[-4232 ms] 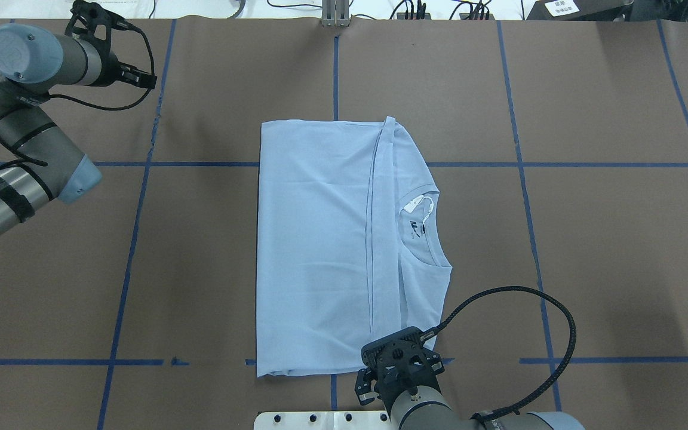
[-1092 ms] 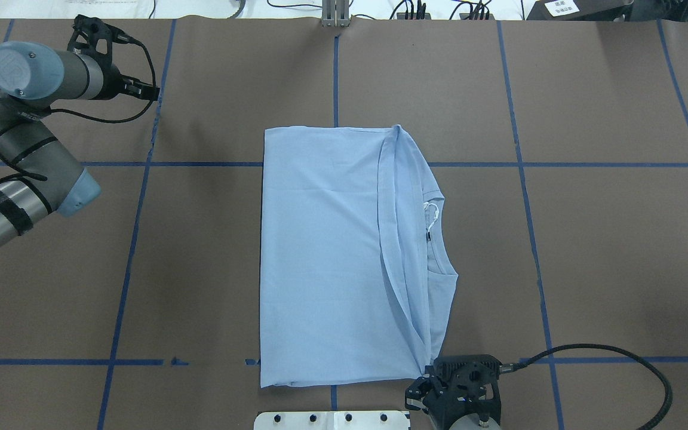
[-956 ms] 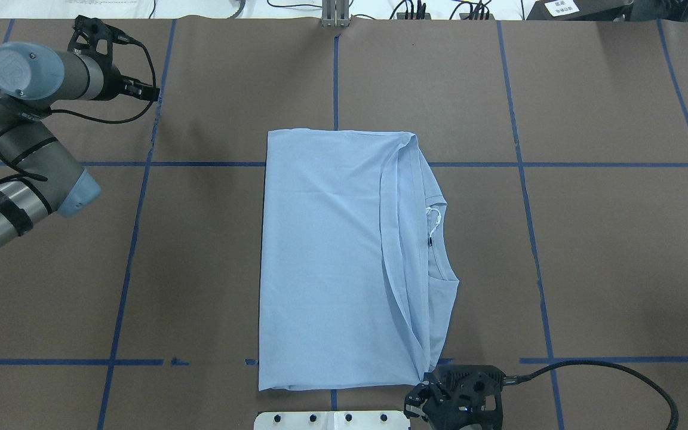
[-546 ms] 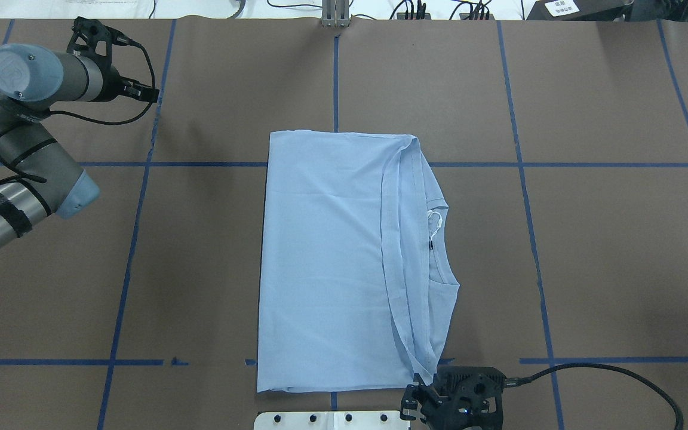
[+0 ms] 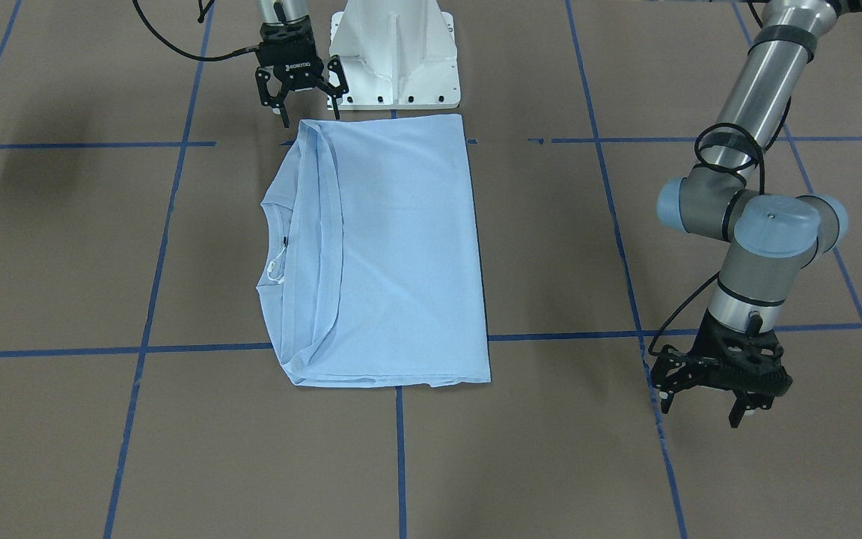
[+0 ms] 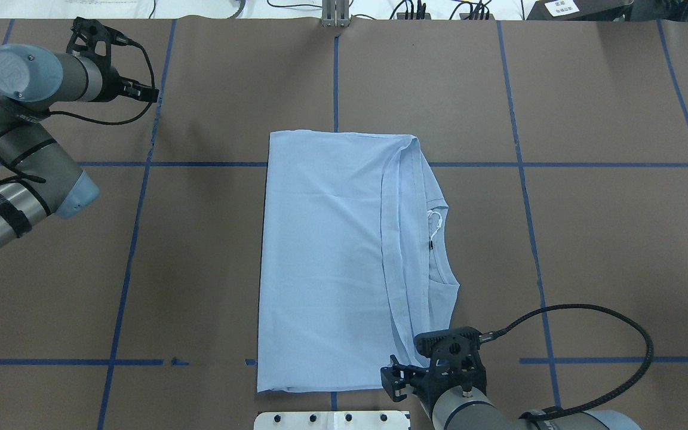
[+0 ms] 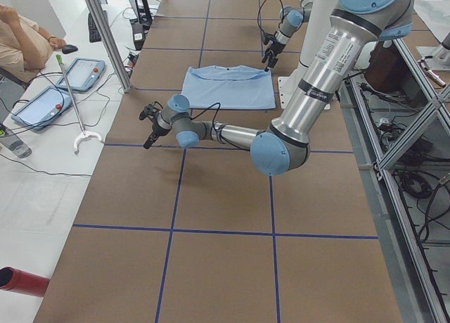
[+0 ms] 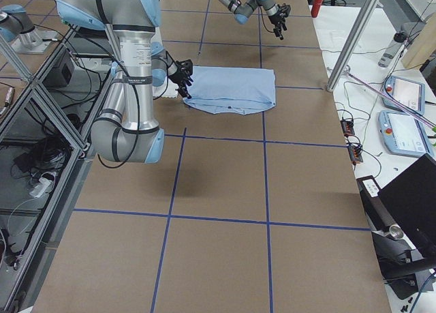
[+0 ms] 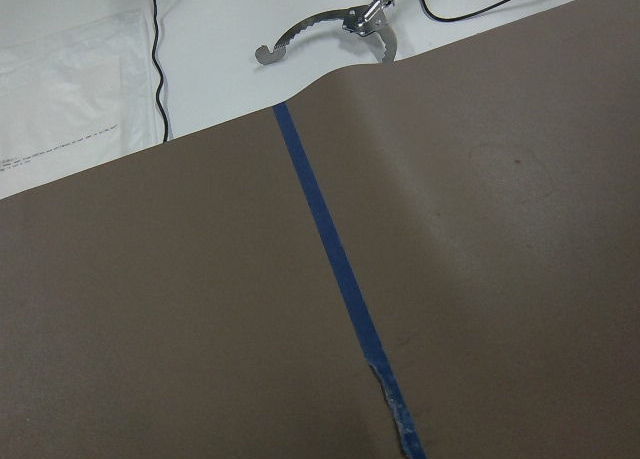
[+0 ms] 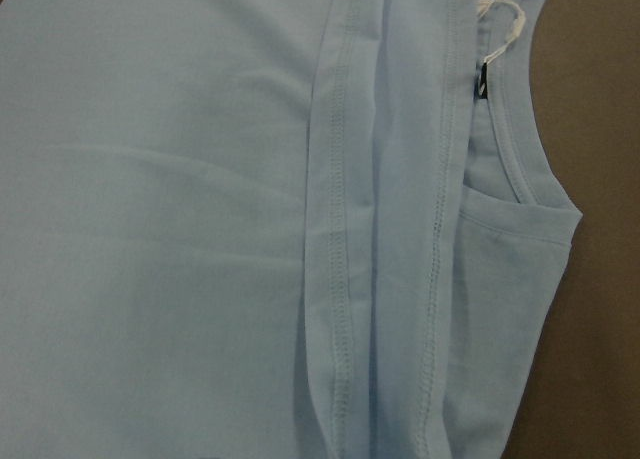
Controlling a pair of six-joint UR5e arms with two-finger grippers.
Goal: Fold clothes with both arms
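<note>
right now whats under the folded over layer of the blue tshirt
Only a strip with the collar and white neck tag shows past the folded layer of the T-shirt; everything else beneath it is covered.

I had bare table (image 6: 589, 251) wide open on both sides of the shirt (image 6: 332, 257), right gripper (image 5: 308, 112) crowded by the pedestal (image 5: 395, 52) beside it, left gripper (image 5: 700, 412) well apart over open table

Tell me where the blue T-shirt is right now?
In the overhead view the T-shirt lies folded mid-table, its near right corner beside the right gripper.
</note>
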